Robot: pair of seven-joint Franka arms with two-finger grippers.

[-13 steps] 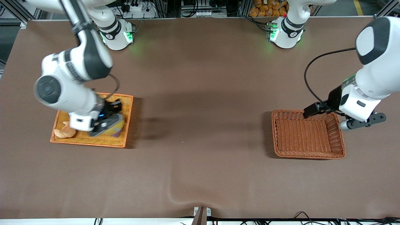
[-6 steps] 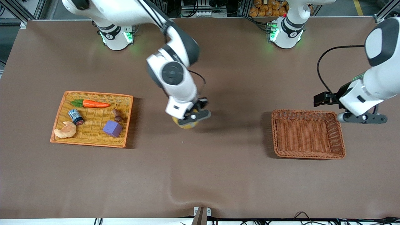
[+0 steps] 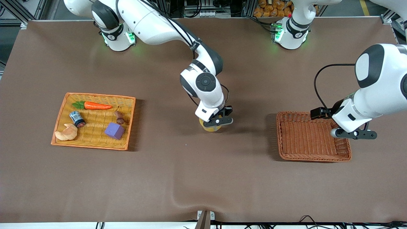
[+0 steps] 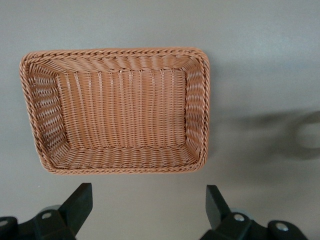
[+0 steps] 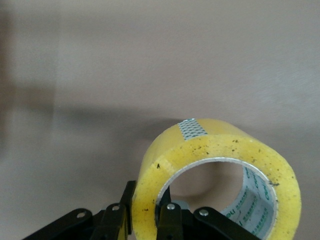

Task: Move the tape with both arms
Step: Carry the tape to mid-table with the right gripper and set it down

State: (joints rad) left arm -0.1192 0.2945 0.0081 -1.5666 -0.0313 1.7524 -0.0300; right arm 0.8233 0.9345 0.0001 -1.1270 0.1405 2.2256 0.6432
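There is one see-through yellow roll of packing tape with a grey-white core (image 3: 210, 127). There are two big white robot arms, each with a black two-finger gripper. There are two baskets: one flat orange woven tray (image 3: 126, 123) toward the right arm's end of the table, and one deeper brown woven basket (image 3: 283, 140) toward the left arm's end. The tray holds one orange toy carrot with green leaves (image 3: 93, 105), one small blue-labelled can (image 3: 76, 118), one tan toy croissant (image 3: 66, 132), one purple block (image 3: 114, 130) and one small brown piece (image 3: 120, 117).

The tape roll is over the bare brown table (image 3: 203, 178), in the middle stretch between the tray and the basket. In the right wrist view the roll (image 5: 216, 174) is held about flat, with the round hole facing the camera, so the line through the hole runs about up and down and not level. A small grey patch sits on the yellow outer band.

The right gripper (image 3: 218, 121) sits just above the roll and hides its top in the front view. In the right wrist view the right gripper (image 5: 143, 220) pinches the ring's wall, with one finger outside and one finger inside the hole. The rest of the ring sticks out past the fingertips.

The left gripper (image 3: 353, 134) hangs over the rim of the brown basket at the left arm's end. In the left wrist view its fingers (image 4: 80, 204) are spread wide apart with nothing between them, and the basket (image 4: 199, 110) lies below.
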